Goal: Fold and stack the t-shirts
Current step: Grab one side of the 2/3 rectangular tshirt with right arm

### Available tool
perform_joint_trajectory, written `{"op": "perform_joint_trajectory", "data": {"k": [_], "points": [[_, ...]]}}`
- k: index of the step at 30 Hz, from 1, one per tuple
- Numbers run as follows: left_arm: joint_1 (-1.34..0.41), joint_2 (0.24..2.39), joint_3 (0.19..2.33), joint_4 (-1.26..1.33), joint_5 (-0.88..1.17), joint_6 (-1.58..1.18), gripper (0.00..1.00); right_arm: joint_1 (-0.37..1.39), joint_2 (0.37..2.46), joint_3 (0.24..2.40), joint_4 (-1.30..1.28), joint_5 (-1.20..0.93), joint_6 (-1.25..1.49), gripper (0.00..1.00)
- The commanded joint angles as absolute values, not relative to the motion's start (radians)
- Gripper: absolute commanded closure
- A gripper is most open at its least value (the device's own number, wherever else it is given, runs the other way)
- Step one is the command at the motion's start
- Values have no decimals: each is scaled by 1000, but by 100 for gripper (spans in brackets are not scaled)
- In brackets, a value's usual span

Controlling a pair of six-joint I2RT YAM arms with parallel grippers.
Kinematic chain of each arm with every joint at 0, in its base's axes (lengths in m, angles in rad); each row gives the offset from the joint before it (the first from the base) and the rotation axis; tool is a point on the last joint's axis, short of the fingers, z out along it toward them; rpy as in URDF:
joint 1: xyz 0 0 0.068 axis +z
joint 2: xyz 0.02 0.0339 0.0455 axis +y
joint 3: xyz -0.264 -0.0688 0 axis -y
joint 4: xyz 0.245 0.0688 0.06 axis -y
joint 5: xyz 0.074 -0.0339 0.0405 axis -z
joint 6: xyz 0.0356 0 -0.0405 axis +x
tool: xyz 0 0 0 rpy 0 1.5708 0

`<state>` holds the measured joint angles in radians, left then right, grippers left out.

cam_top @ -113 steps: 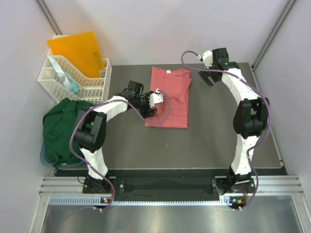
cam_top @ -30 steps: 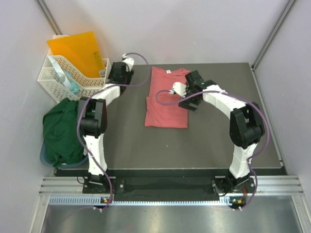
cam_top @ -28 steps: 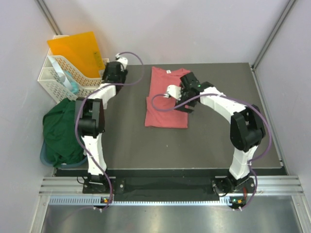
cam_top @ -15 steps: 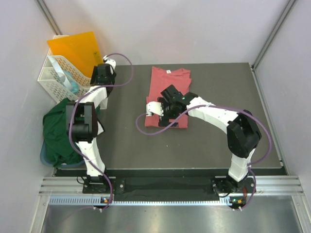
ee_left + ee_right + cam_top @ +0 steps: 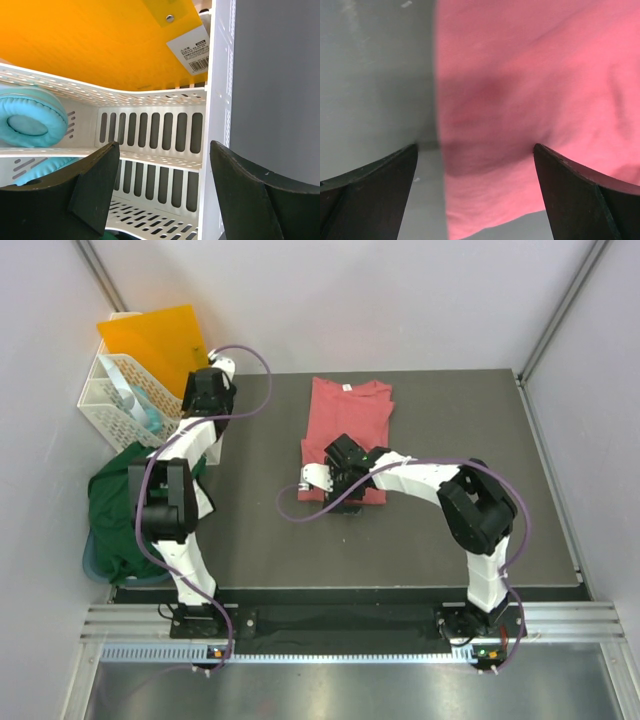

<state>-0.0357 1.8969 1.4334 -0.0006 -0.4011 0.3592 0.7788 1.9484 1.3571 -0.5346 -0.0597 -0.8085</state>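
The salmon-pink t-shirt (image 5: 352,420) lies folded flat at the table's middle back, its white neck label at the far end. My right gripper (image 5: 334,476) hovers low over its near edge, open and empty. In the right wrist view the jaws stand wide apart over the shirt's edge (image 5: 530,95) and the grey table (image 5: 375,85). The dark green t-shirt (image 5: 122,508) lies bunched at the table's left edge. My left gripper (image 5: 208,392) is open and empty at the white basket's corner (image 5: 165,150), well away from both shirts.
The white plastic basket (image 5: 110,405) stands at the back left and holds the orange folder (image 5: 160,345) and teal headphones (image 5: 30,117). Purple cables trail from both wrists over the table. Grey walls close in left and right.
My right gripper swept from the back right across the pink shirt to its near edge. My left gripper moved from the shirt's left side to the basket.
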Motion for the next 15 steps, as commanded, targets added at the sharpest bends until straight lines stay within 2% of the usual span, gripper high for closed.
{"op": "perform_joint_trajectory", "data": {"k": [1,3,5,6,10,13,15], "points": [[-35,1848,1437,14,-391,337,23,793,1974,1332,-394,-5,-781,0],[-35,1853,1451,21,-391,344,23,793,1983,1321,-359,28,-779,0],[-34,1864,1471,26,-390,351,23,795,1994,1312,-341,44,-775,5],[-34,1868,1477,29,-390,356,22,793,1999,1312,-336,44,-775,10],[-31,1891,1515,37,-380,365,22,793,2010,1325,-351,43,-764,45],[-26,1910,1543,43,-376,373,22,796,1991,1345,-411,9,-761,58],[-23,1920,1563,48,-370,379,22,804,1971,1353,-467,-18,-770,64]]}}
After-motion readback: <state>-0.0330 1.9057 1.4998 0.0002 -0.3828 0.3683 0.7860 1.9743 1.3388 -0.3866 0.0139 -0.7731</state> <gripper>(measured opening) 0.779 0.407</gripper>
